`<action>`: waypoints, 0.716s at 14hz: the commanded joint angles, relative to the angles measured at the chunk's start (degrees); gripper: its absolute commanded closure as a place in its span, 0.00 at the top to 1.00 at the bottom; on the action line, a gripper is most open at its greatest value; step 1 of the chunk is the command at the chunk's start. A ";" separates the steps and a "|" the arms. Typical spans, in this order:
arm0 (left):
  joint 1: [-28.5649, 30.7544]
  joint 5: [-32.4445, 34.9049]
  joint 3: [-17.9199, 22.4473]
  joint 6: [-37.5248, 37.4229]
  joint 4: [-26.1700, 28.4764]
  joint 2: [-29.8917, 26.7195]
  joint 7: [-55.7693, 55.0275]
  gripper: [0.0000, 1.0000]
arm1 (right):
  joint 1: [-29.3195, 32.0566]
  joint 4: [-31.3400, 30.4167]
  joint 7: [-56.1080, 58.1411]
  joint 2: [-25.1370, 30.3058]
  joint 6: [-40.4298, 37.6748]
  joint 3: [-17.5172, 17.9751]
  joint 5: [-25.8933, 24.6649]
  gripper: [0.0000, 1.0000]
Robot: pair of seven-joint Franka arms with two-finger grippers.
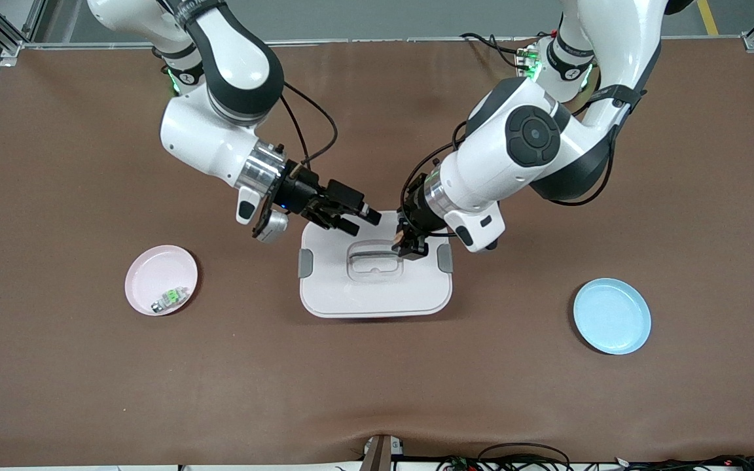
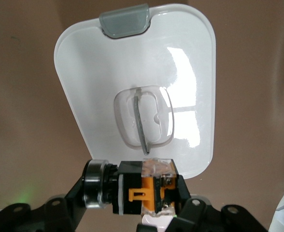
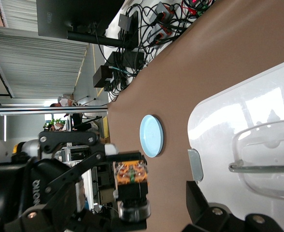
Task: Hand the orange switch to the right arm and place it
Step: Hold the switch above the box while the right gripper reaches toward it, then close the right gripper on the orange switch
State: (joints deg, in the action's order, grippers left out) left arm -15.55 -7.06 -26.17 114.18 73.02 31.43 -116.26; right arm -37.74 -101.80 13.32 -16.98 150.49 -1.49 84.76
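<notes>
From the front, the left tool is holding the orange switch over the white lid. The right tool is moving in toward it, also over the lid, fingers parted.

In the left wrist view, the left tool is clamping the orange switch by its two ends. It is looking light, rigid and smooth-sided, so flat faces are likely the safest hold.

In the right wrist view, the switch is sitting in the left tool's grip, apart from the right tool.
</notes>
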 commanded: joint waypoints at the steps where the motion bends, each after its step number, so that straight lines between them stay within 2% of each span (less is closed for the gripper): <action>1: -0.45 -0.76 -0.11 0.34 -0.42 0.03 -0.64 0.00 | -2.33 3.89 1.18 -4.02 2.87 -0.79 1.37 1.00; 6: -2.20 -0.67 -0.11 3.77 -0.42 1.00 -1.08 0.00 | -3.92 4.16 1.71 -5.69 4.63 -0.79 1.81 1.00; 10: -3.00 -0.67 -0.02 3.95 -0.42 1.26 -1.17 0.00 | -4.97 4.07 1.71 -5.69 5.17 -0.79 4.44 1.00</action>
State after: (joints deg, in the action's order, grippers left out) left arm -18.10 -7.06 -26.17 117.61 73.03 32.47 -116.88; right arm -41.38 -99.27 13.95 -22.02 155.23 -1.55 86.86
